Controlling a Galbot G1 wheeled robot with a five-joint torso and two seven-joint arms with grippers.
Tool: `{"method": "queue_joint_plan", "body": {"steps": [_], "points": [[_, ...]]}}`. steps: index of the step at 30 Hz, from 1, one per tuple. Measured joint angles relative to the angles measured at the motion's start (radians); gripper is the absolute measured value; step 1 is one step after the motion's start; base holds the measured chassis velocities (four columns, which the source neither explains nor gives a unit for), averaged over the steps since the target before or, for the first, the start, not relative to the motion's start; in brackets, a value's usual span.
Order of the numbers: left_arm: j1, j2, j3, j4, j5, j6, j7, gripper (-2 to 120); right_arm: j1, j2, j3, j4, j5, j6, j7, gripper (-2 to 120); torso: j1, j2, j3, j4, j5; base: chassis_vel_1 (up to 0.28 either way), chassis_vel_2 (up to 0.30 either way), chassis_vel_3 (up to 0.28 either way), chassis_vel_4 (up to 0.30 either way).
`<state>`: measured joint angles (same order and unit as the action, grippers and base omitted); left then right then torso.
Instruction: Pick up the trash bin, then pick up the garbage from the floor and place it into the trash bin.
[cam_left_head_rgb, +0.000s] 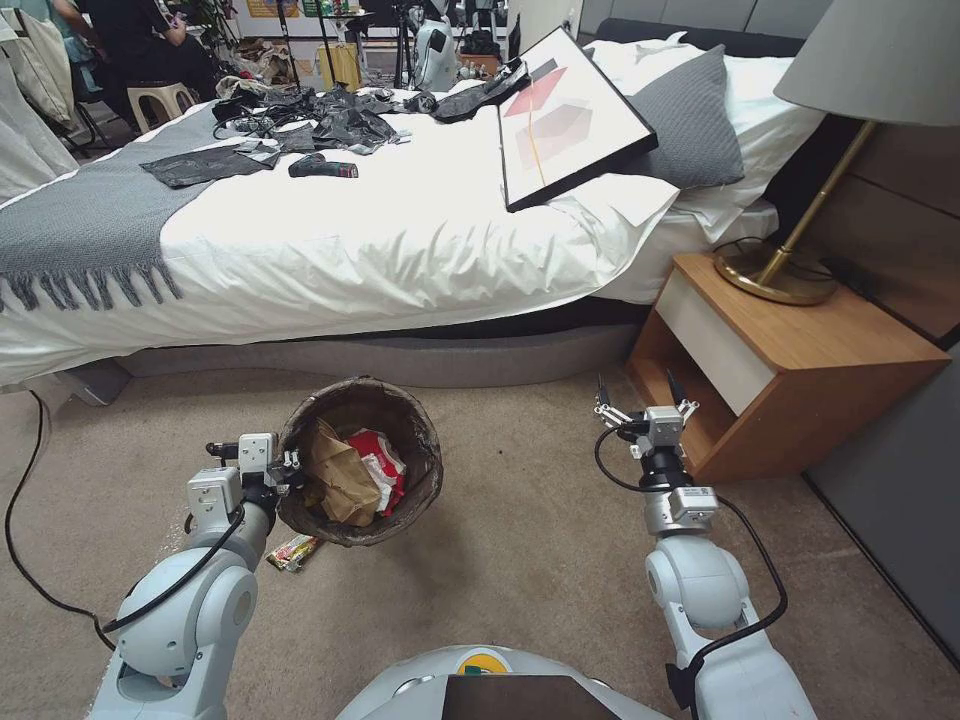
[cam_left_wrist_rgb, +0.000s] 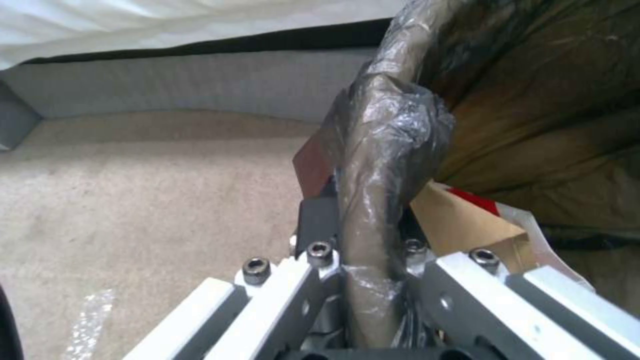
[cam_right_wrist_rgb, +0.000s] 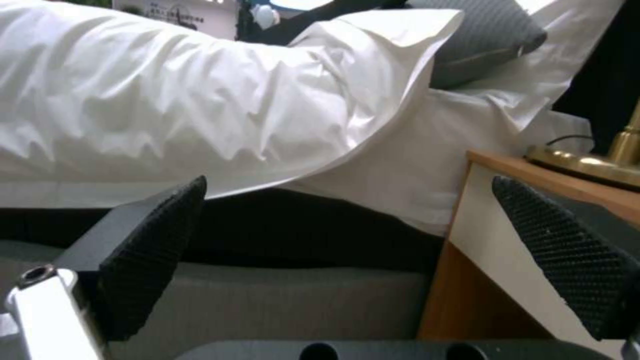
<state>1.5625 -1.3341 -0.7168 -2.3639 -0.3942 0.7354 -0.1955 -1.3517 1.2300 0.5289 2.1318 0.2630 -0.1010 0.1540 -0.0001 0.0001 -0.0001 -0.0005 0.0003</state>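
Pinching the trash bin (cam_left_head_rgb: 400, 420) by its left rim, the left claw (cam_left_head_rgb: 285, 470) holds it, probably lifted, over open carpet; the right claw (cam_left_head_rgb: 640, 405) hangs spread beside the nightstand (cam_left_head_rgb: 800, 400).

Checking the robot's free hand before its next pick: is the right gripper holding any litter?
No: in the right wrist view the right gripper has its black textured fingers spread wide with nothing between them.
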Motion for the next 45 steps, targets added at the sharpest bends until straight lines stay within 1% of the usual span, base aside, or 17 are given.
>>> {"method": "queue_joint_plan", "body": {"steps": [2,3,4,6,7,10,11,17,22,28,45], "points": [[0.0,0.0,0.0,0.0,0.0,0.0,0.001,0,-0.015,0.014,0.009,-0.007,-0.023,0.014,-0.009,100,0.0,0.0,0.0,0.0,-0.0001,0.0,0.0,0.0,0.0],[0.0,0.0,0.001,0.0,0.01,0.0,0.004,0,-0.045,0.049,0.027,-0.023,-0.074,0.053,-0.024,100,0.0,0.0,0.0,0.0003,-0.0003,0.0,0.0,0.0,0.0],[0.0,0.0,0.001,0.0,0.01,0.0,0.004,0,-0.045,0.049,0.027,-0.023,-0.074,0.053,-0.024,100,0.0,0.0,0.0,0.0003,-0.0003,0.0,0.0,0.0,0.0],[0.0,-0.007,0.002,0.003,0.036,0.0,0.011,0,-0.076,0.087,0.041,-0.041,-0.133,0.105,-0.042,100,0.0,0.0,0.0,0.0005,-0.0002,0.017,0.015,0.028,0.019],[0.002,-0.008,0.003,0.004,0.039,0.0,0.013,0,-0.083,0.097,0.044,-0.048,-0.15,0.123,-0.047,100,0.0,0.0,0.0,0.0005,-0.0003,0.033,0.057,0.057,0.039],[0.003,-0.009,0.003,0.004,0.04,0.0,0.015,0,-0.085,0.1,0.045,-0.05,-0.155,0.13,-0.048,100,0.0,0.0,0.0,0.0005,-0.0003,0.041,0.057,0.057,0.052],[0.014,-0.014,0.002,0.003,0.043,-0.004,0.027,0,-0.1,0.146,0.059,-0.09,-0.237,0.23,-0.079,100,0.0,0.0,0.0,0.0005,-0.0004,0.06,0.057,0.05,0.059],[0.017,-0.016,-0.001,0.003,0.055,-0.016,0.034,0,-0.101,0.158,0.056,-0.094,-0.25,0.25,-0.088,100,0.0,0.0,0.0,0.0005,-0.0004,0.064,0.066,0.063,0.068],[0.021,-0.018,0.002,0.002,0.056,-0.016,0.041,0,-0.102,0.162,0.05,-0.098,-0.258,0.248,-0.086,100,0.0,0.0,0.0,0.0004,-0.0004,0.088,0.079,0.077,0.084],[0.012,-0.017,-0.004,0.003,0.056,-0.002,0.021,0,-0.098,0.174,0.04,-0.115,-0.274,0.242,-0.079,100,0.0,0.0,0.0,0.0002,-0.0003,0.073,0.081,0.08,0.083],[0.007,-0.014,-0.009,0.005,0.05,-0.001,0.006,0,-0.092,0.177,0.031,-0.137,-0.284,0.242,-0.076,100,0.0,0.0,0.0,0.0005,-0.0003,0.077,0.08,0.081,0.074]]}}
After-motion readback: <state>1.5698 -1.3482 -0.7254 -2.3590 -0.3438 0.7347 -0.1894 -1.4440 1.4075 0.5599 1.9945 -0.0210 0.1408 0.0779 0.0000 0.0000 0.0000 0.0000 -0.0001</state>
